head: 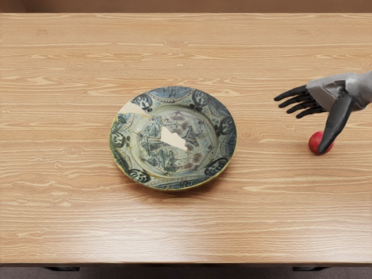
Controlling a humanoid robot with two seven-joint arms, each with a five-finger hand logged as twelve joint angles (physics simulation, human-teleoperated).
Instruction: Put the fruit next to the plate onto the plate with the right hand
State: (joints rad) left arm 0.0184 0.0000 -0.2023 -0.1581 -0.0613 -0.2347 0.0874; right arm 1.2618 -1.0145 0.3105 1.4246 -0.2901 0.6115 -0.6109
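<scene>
Right hand: enters from the right edge and is held above the table. Four dark fingers are spread and point toward 9 o'clock. The hand is released and grasps nothing.
Thumb: stretched down toward 6 o'clock, crossing in front of the fruit. Contact cannot be told.
Small red round fruit: lies on the table at 6 o'clock of the hand, partly covered by the thumb. It is at 3 o'clock of the plate, well apart from it.
Ceramic plate: round, at table centre, with blue-green painted pattern and pale patches. Nothing lies on it.
Wooden table: light grain, carries the plate and the fruit.
</scene>
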